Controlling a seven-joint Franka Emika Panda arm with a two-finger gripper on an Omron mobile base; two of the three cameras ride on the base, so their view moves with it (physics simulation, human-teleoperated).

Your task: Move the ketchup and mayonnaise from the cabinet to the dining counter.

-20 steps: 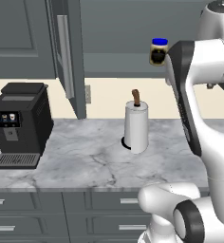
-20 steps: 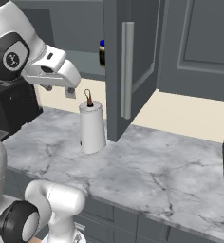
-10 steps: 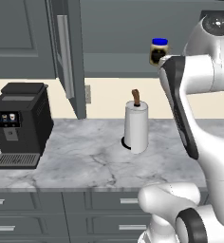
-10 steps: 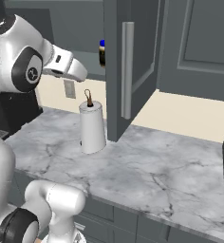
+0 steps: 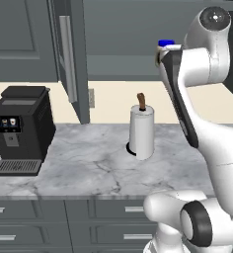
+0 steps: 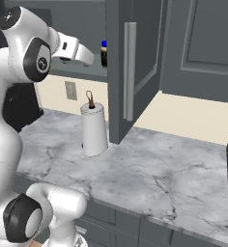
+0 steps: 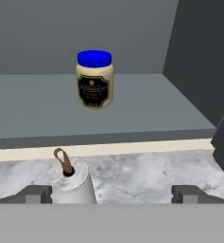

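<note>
Gripper (image 7: 112,194) jaws wide, nothing held. Mayonnaise jar (image 7: 95,79) stands upright on the cabinet shelf (image 7: 33,109), dead ahead at 12 o'clock, well apart; straight reach forward likely.

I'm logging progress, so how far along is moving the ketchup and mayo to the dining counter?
About halfway. Done: the cabinet door stands open and the ketchup is out of the cabinet. In hand: nothing; the gripper is open and empty, facing the mayonnaise, which sits upright on the cabinet shelf. Left: grasp the jar and carry it to the dining counter. Neither that counter nor the ketchup appears here. A paper-towel roll stands below on the worktop.
</note>
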